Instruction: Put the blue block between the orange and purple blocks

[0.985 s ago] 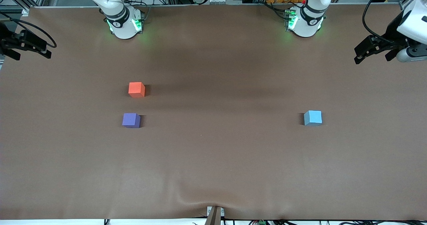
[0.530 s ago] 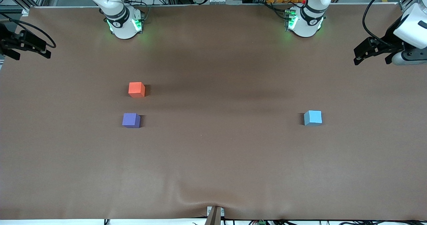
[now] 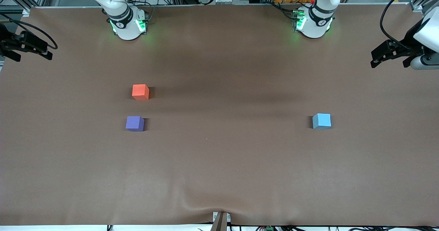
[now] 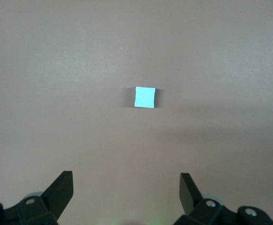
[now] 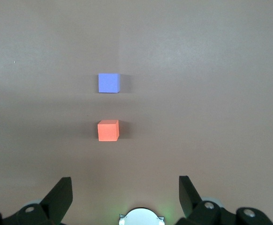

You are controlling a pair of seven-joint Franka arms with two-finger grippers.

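Note:
The blue block [image 3: 321, 121] sits on the brown table toward the left arm's end, and it also shows in the left wrist view as the blue block [image 4: 145, 97]. The orange block [image 3: 140, 92] and the purple block [image 3: 134, 123] sit toward the right arm's end with a narrow gap between them, the purple one nearer the front camera. In the right wrist view the orange block [image 5: 108, 130] and the purple block [image 5: 109, 83] both show. My left gripper [image 3: 389, 60] [image 4: 126, 180] hangs open and empty over the table's end. My right gripper [image 5: 125, 183] [image 3: 32, 54] waits open and empty over its own end.
The two arm bases [image 3: 127, 25] [image 3: 313, 23] glow green along the table's back edge. The brown table cover [image 3: 219, 162] has a wrinkle by a clamp [image 3: 221, 220] at the front edge.
My left gripper has drifted a little outward toward its end of the table. The blocks and the right arm have not moved.

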